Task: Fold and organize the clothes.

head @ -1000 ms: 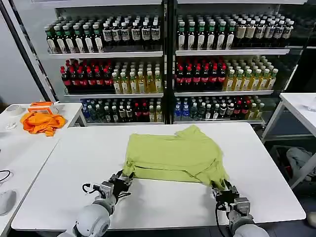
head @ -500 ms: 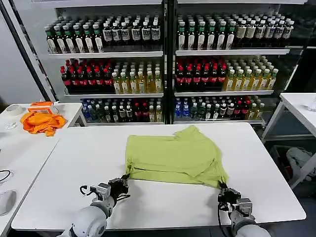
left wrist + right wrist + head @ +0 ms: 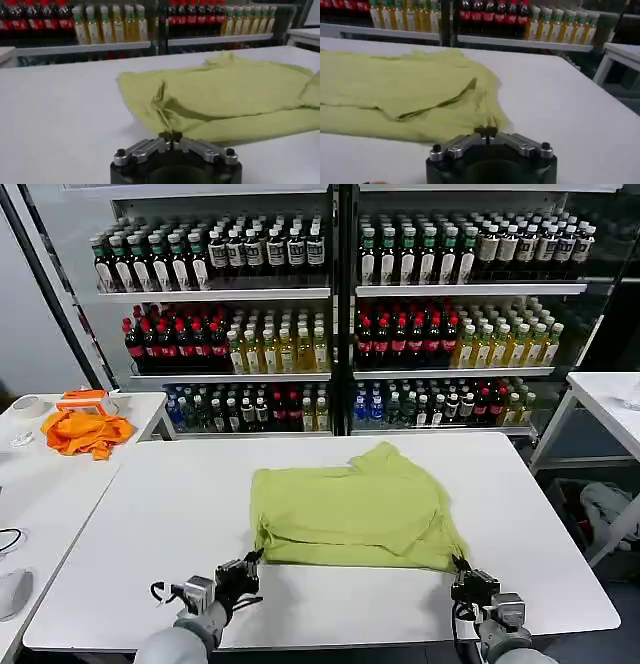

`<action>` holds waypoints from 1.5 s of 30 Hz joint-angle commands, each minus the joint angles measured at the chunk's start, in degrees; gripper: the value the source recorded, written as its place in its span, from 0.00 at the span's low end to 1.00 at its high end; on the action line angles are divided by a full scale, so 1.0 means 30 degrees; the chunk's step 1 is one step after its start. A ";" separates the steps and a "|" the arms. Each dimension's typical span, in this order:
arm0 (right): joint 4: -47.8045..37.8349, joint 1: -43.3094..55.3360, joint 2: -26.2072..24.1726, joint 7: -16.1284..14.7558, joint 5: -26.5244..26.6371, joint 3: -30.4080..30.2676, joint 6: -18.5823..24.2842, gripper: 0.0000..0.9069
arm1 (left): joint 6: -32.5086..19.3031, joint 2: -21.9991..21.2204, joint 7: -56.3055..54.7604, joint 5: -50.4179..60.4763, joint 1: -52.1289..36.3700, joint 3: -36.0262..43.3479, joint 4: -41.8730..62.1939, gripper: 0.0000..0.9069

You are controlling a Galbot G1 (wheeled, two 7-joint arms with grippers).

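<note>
The clothes are one lime yellow-green T-shirt (image 3: 355, 506), folded over on itself and lying across the middle of the white table (image 3: 140, 524). My left gripper (image 3: 250, 565) is at the shirt's near left corner, shut on a pinch of the fabric. In the left wrist view that corner rises from the shirt (image 3: 235, 95) into the closed left gripper (image 3: 171, 136). My right gripper (image 3: 463, 571) is at the near right corner, shut on the hem. In the right wrist view the shirt (image 3: 395, 85) reaches the closed right gripper (image 3: 487, 131).
An orange cloth (image 3: 85, 432) lies on a side table at the left. Shelves of bottles (image 3: 330, 324) stand behind the table. Another white table (image 3: 612, 399) stands at the right. Bare tabletop lies left and right of the shirt.
Both grippers have drawn back toward the table's near edge. The shirt's near edge has come with them and is pulled straighter and flatter.
</note>
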 commanded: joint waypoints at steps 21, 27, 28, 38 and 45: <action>0.4788 -0.4983 0.0149 0.0357 -0.2351 0.1020 0.0514 1.00 | 0.0981 0.1131 -0.0486 0.2908 0.8282 -0.4227 -0.4908 1.00; 0.4723 -0.1439 -0.0747 0.1325 0.0607 0.1157 0.0831 1.00 | 0.0982 0.2633 -0.1156 0.0131 0.5862 -0.6597 -0.4603 1.00; 0.4572 -0.1158 -0.0837 0.1389 0.0668 0.1096 0.0829 1.00 | 0.0953 0.2832 -0.1223 -0.0190 0.5338 -0.6685 -0.4333 1.00; -0.3146 1.0483 -0.1354 0.3587 0.6476 -0.4293 -0.2209 1.00 | 0.1889 0.3446 -0.2144 -0.3798 -0.4193 -0.1796 0.1301 1.00; -0.8253 1.5993 -0.0103 0.4115 0.7626 -0.6860 -0.3257 1.00 | 0.2502 0.2373 -0.2503 -0.4580 -0.8163 0.1390 0.4198 1.00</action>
